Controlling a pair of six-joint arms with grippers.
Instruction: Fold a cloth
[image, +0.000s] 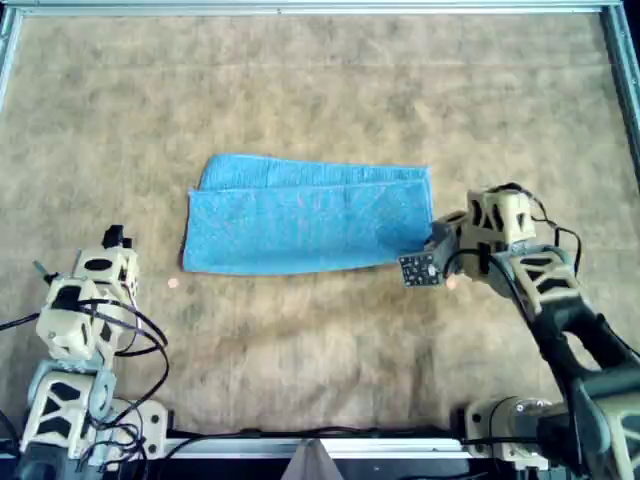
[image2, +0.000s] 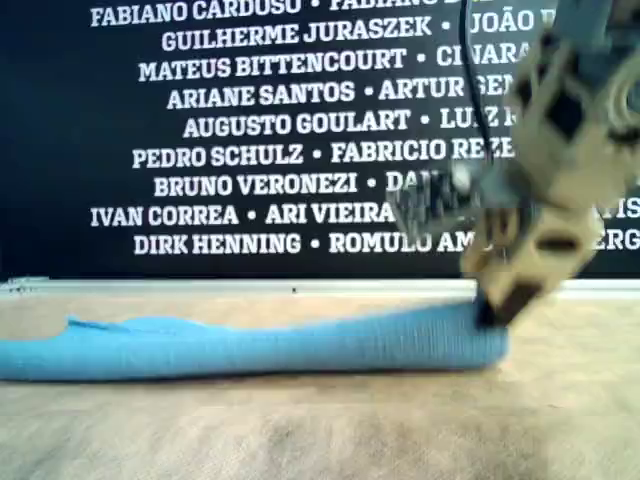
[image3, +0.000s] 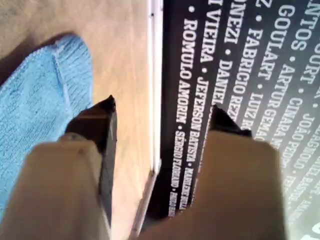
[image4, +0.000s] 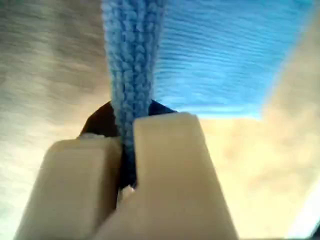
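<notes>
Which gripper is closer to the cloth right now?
Right. The right gripper is shut on the cloth at its edge on the overhead view's right. The left gripper is open, off the cloth's lower left corner in that view.

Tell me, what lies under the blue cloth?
The cloth is folded, so a lower layer shows along its far edge in the overhead view. It rests on the brown table; anything beneath is covered.

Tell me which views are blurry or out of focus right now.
Exterior view: the right tool and arm are blurred, the cloth soft. Right wrist view: the fingers are out of focus. Left wrist view: the left tool is soft. Overhead view: sharpest.
</notes>
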